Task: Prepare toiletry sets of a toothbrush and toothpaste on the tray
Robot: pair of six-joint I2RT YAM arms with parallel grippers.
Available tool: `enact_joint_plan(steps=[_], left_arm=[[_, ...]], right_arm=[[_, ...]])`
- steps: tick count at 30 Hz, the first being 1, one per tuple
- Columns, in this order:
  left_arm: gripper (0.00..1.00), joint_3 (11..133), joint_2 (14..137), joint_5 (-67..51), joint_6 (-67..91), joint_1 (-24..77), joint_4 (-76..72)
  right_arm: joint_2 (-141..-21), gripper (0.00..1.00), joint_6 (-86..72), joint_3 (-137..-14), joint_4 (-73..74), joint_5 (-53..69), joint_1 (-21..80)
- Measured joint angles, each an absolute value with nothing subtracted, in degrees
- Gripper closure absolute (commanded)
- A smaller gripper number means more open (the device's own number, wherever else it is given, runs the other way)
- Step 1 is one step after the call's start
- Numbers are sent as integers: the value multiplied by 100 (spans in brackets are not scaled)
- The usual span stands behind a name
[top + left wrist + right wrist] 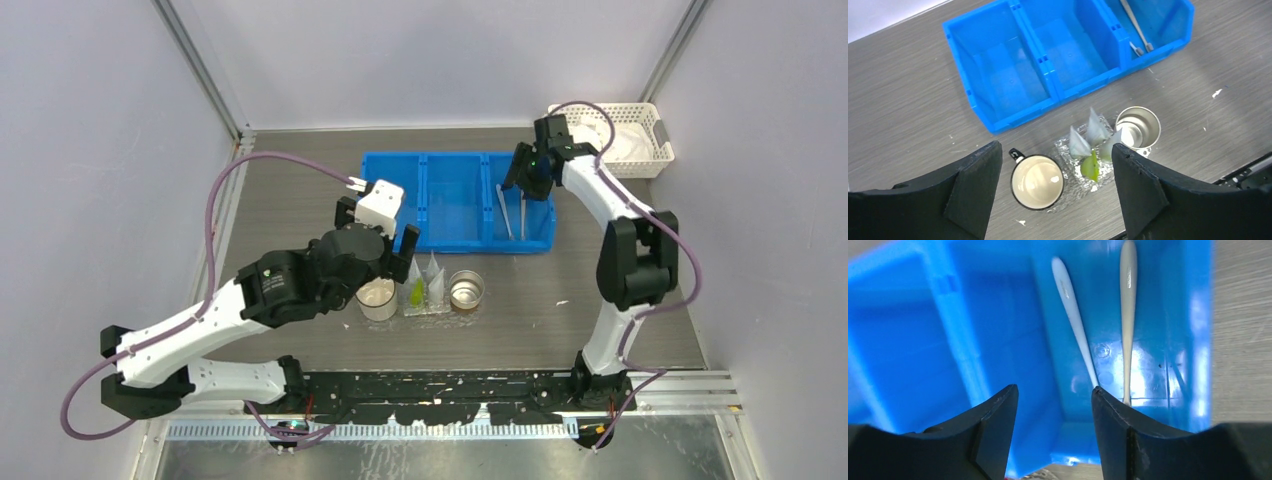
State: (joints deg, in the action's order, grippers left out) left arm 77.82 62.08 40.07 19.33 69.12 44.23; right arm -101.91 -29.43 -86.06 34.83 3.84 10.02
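Observation:
The clear tray (1074, 179) sits between a mug and a metal cup; it also shows in the top view (428, 305). Several clear-wrapped pointed toiletry packets stand on it, one with green contents (1091, 167) and pale ones (1095, 131). My left gripper (1054, 150) is open and empty, held high above the mug and tray (385, 240). My right gripper (1054, 390) is open and empty over the right compartment of the blue bin (973, 315), where two toothbrushes (1075, 320) lie loose.
A white enamel mug (1038, 181) stands left of the tray and a metal cup (1138, 127) to its right. The blue three-compartment bin (450, 165) lies behind them. A white lattice basket (655, 125) stands at the back right.

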Motion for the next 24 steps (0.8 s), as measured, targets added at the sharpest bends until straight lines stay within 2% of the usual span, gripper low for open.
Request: enact_joint_plan(steps=[8, 20, 22, 24], left_arm=[[18, 7690, 6060, 3879, 1957, 6423, 4755], [18, 7354, 6075, 3439, 1955, 6134, 4744], [19, 7354, 6073, 3420, 1957, 6132, 4740], [19, 7345, 6073, 3389, 1959, 6130, 4737]], right_arm=[[-11504, 38, -2259, -9065, 4305, 563, 1048], [-12042, 40, -1649, -9612, 4578, -242, 1326], [-12186, 43, -1612, -9612, 4598, -301, 1450], [-12320, 51, -1568, -9612, 4598, -362, 1535]])
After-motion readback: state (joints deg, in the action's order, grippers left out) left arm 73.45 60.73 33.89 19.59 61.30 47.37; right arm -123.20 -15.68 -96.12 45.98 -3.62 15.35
